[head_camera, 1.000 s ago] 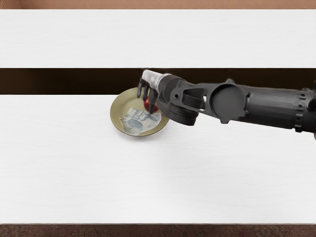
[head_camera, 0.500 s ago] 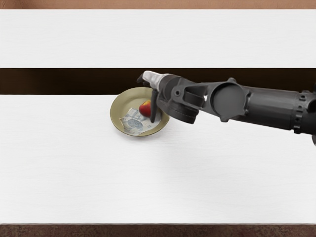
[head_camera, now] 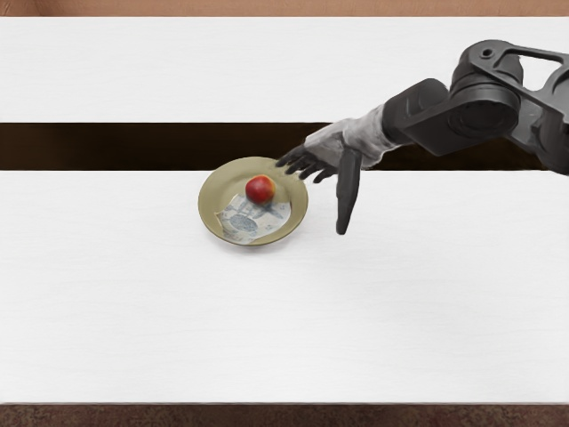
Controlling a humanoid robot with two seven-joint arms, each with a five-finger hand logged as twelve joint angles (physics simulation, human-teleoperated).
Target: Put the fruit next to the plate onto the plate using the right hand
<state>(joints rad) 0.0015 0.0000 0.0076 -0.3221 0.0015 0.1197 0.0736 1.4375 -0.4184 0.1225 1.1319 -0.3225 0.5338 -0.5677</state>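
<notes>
1. Your right hand (head_camera: 331,153) holds nothing: its fingers (head_camera: 298,163) are spread and straight, one pointing down toward the table (head_camera: 400,294).
2. The red fruit (head_camera: 260,189) sits just left of the fingertips, clear of them, resting on the plate (head_camera: 212,213).
3. The fingertips seem to reach the plate's right rim; whether they touch it is hard to judge from here.

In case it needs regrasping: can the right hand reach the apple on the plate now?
Probably yes: the right hand hovers open beside the plate, with nothing between it and the apple.
</notes>
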